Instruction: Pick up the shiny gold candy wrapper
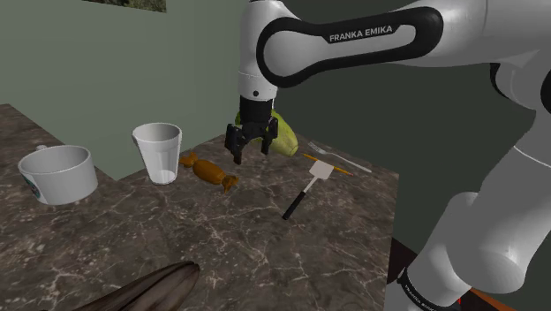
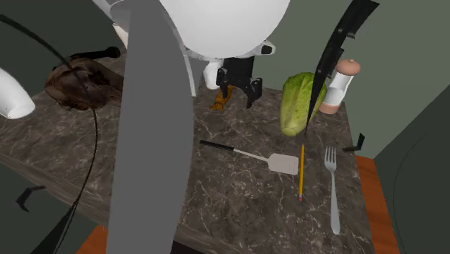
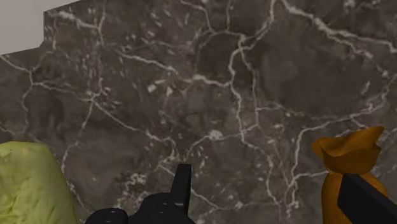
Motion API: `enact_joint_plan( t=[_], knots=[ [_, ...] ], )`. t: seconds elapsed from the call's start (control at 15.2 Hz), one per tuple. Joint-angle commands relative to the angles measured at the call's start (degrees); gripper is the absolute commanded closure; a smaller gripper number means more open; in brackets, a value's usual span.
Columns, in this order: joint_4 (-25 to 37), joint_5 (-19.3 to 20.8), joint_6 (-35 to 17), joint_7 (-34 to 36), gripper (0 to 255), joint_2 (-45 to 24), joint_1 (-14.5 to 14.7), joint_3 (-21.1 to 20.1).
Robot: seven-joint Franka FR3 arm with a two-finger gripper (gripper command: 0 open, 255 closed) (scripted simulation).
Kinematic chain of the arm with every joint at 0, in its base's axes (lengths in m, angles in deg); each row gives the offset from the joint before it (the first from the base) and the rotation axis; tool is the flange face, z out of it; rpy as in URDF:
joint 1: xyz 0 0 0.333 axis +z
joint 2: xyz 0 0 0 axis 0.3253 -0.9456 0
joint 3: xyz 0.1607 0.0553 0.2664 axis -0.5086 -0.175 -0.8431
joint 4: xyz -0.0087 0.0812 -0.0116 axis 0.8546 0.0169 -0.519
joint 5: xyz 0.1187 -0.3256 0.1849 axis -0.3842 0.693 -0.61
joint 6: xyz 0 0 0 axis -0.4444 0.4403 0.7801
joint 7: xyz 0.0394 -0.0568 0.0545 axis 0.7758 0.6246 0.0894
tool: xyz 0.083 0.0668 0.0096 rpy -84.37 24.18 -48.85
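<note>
Dark marble table [image 1: 177,231], green wall behind. The tool [image 1: 250,147] hovers released, jaws apart and empty. The wrist view puts the orange-gold candy wrapper [image 3: 348,159] just beside one finger. The shoulder view shows it lying on the table near a white cup [image 1: 158,152]. The second exterior view adds a spatula [image 2: 249,155].

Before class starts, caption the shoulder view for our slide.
Open gripper hovers over the marble counter beside an orange candy wrapper, white cup nearby.
</note>
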State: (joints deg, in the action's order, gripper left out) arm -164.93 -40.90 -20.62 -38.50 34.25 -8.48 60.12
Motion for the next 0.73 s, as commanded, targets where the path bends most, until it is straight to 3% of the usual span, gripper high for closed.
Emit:
enact_joint_plan(
  t=[0.0,0.46,0.66],
  knots=[
    [4.1,1.1,-0.5,1.6,0,-4.3,0.8,-1.0],
    [20.4,5.7,1.1,6.4,0,-18.0,4.9,-2.9],
    [18.5,5.8,-1.1,6.4,0,-18.3,4.9,-2.8]
  ],
)
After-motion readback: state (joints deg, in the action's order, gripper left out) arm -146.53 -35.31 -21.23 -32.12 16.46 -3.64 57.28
